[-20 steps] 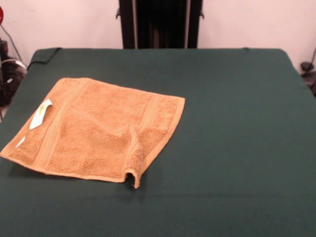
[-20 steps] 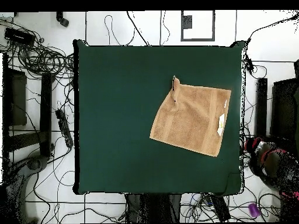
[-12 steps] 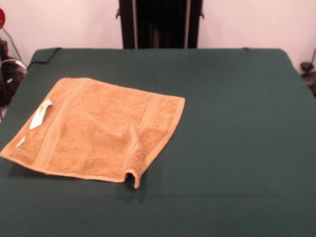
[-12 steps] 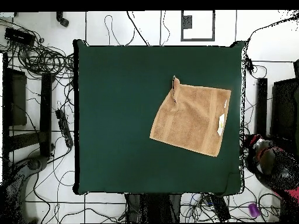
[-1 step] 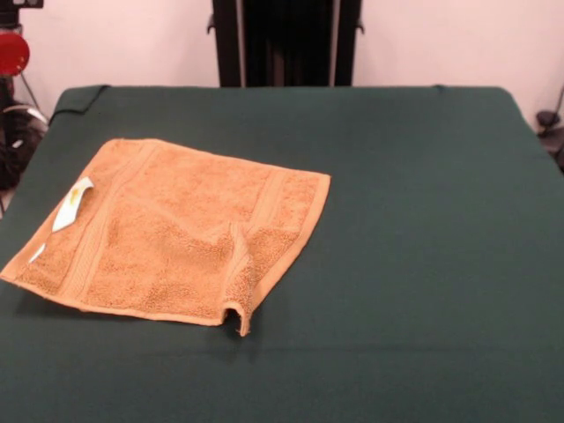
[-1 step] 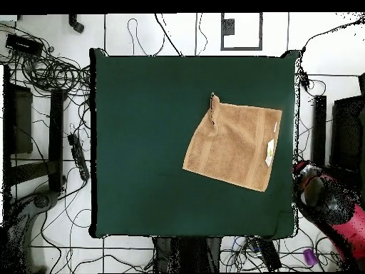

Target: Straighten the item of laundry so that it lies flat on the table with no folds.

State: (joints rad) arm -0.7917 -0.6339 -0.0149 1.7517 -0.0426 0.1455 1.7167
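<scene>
Orange hand towel (image 5: 172, 233) is spread on the green desk (image 5: 423, 220), one corner bunched up; the red arm (image 6: 335, 207) is seen beside it, claw state hidden.

Front cam low across table (image 5: 423, 264); overhead cam straight down, wider; both share it

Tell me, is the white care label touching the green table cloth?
Apart. In the front view the care label lies on the towel, with orange terry all around it, inside the towel's edge, off the table.

A lab: cables (image 6: 50, 71) (in tangles) litter the tiled floor (image 6: 164, 32).
</scene>
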